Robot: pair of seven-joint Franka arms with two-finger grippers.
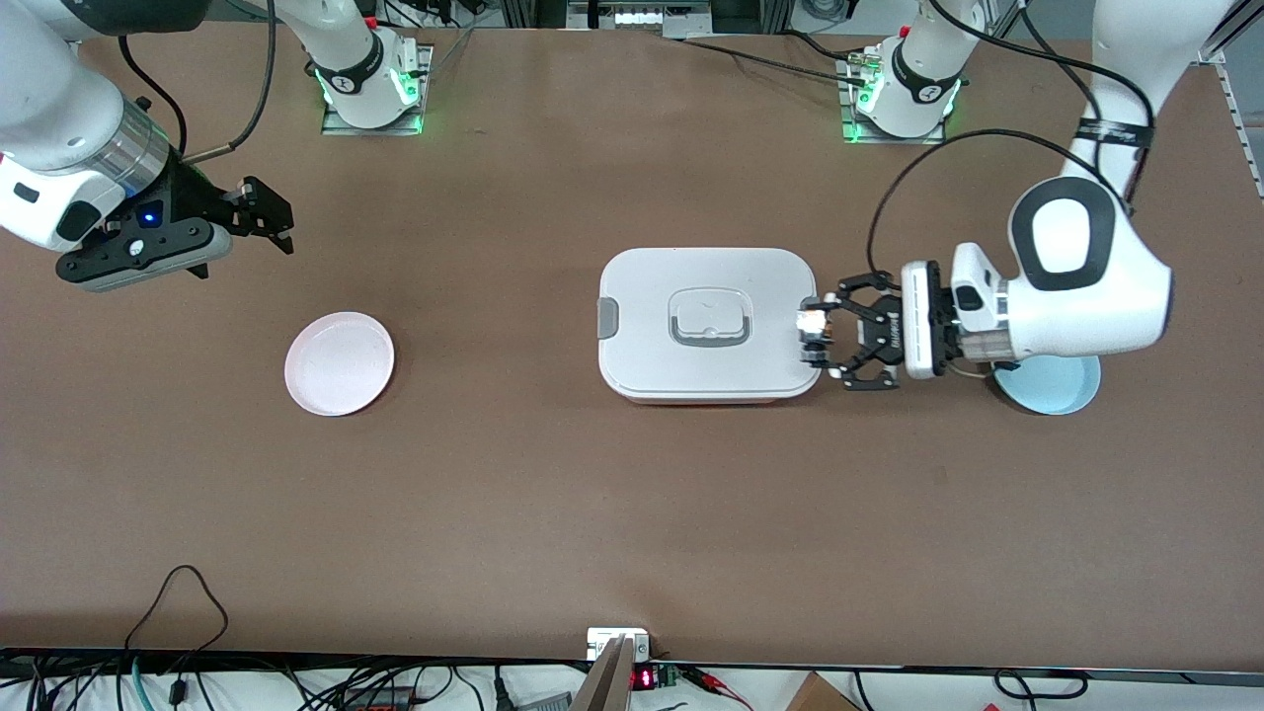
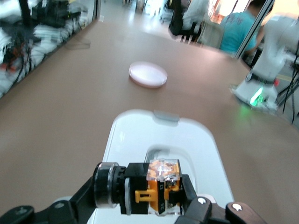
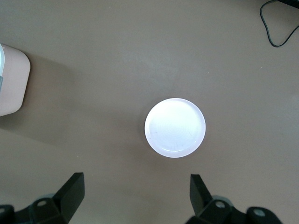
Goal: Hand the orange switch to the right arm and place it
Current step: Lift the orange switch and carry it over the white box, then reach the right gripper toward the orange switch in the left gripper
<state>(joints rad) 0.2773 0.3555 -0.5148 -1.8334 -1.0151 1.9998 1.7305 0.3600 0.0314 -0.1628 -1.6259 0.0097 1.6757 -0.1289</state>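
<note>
Your left pincer (image 1: 818, 339) grips the orange switch (image 2: 156, 187) over the white box (image 1: 691, 296); the open right pincer (image 1: 259, 222) waits well apart, so a rushed handover could drop it.

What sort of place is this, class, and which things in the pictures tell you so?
Probably a robotics lab or test workshop. Two arms are bolted to a brown table, cables run along its edge, and people and cluttered shelves show in the background. The left gripper holds an orange switch over a white lidded box.
</note>
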